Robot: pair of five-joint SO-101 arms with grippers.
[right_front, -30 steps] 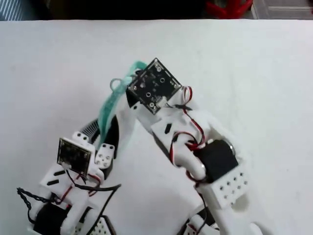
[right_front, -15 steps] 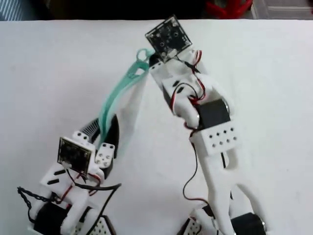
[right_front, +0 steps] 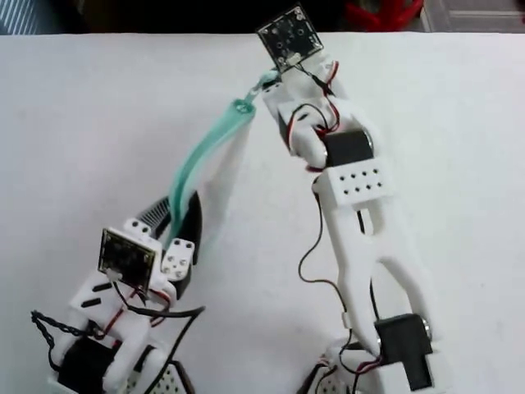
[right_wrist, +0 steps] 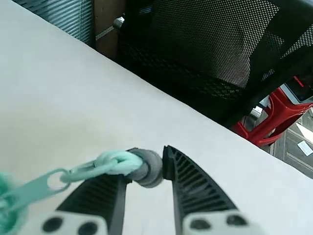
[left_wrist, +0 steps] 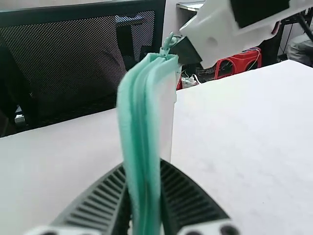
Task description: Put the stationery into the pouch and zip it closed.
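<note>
Seen from above, a clear pouch (right_front: 199,160) with a teal zipper edge is lying taut on a diagonal, running from the lower left toward the upper centre of the frame over the white surface (right_front: 90,123). At lower left, the left hand (right_front: 174,217) is pinching the pouch's near end. At upper centre, the right hand (right_front: 269,82) is pinching the teal zipper pull (right_wrist: 110,164) at the far end.
</note>
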